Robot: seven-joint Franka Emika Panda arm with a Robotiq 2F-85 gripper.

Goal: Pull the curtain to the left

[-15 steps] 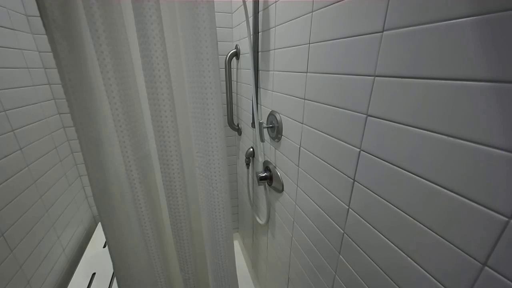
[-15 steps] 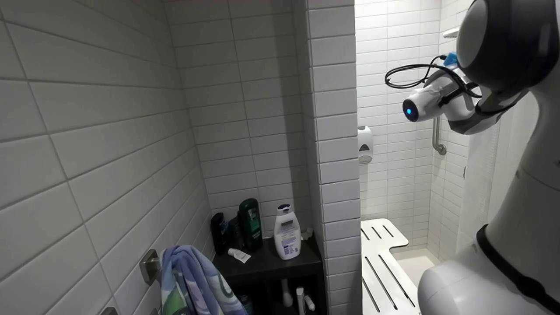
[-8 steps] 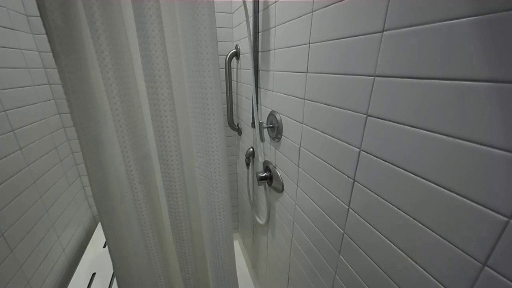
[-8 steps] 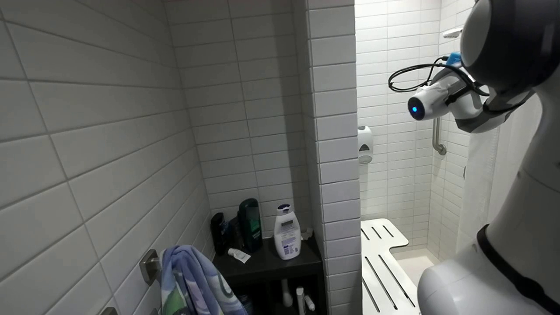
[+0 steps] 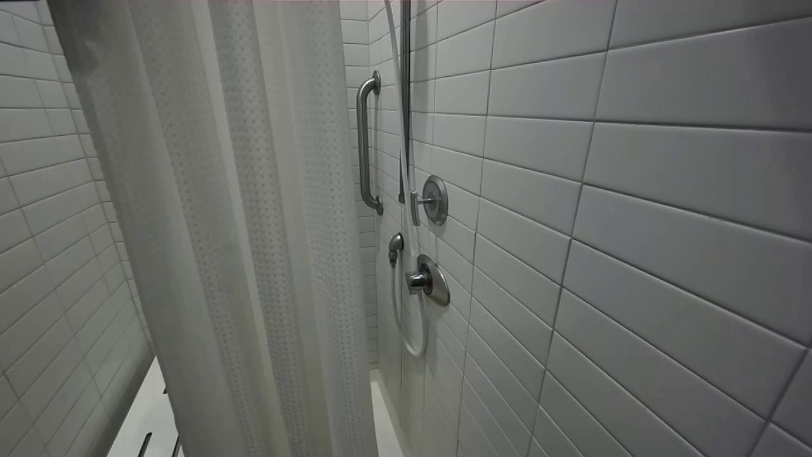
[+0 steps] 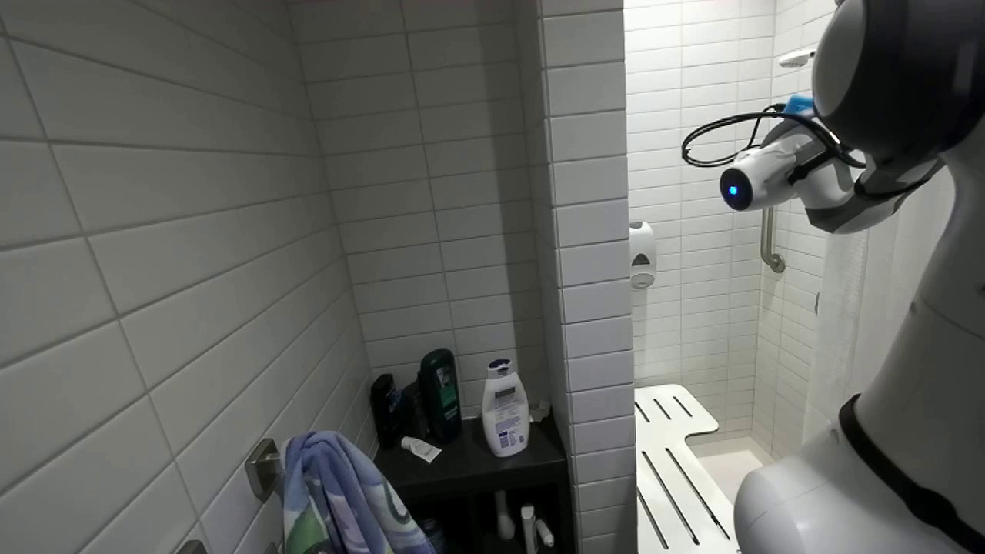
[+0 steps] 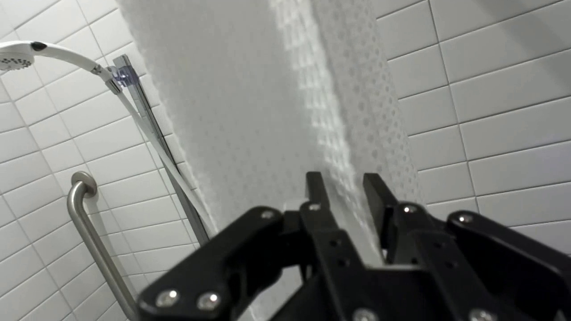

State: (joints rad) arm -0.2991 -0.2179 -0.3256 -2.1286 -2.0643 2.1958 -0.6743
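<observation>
White tiled wall (image 7: 504, 111) backs the waffle-textured shower curtain (image 7: 250, 102), hanging directly ahead of my gripper (image 7: 342, 178). Its jaws stand moderately parted, nothing visibly pinched; one long fold (image 7: 328, 120) lines up with their gap.

The black pincer (image 7: 344, 178) stands with its two fingers (image 7: 317, 191) slightly parted; behind it, the white wrist (image 6: 769, 173) joins the bent arm (image 6: 939, 354).
</observation>
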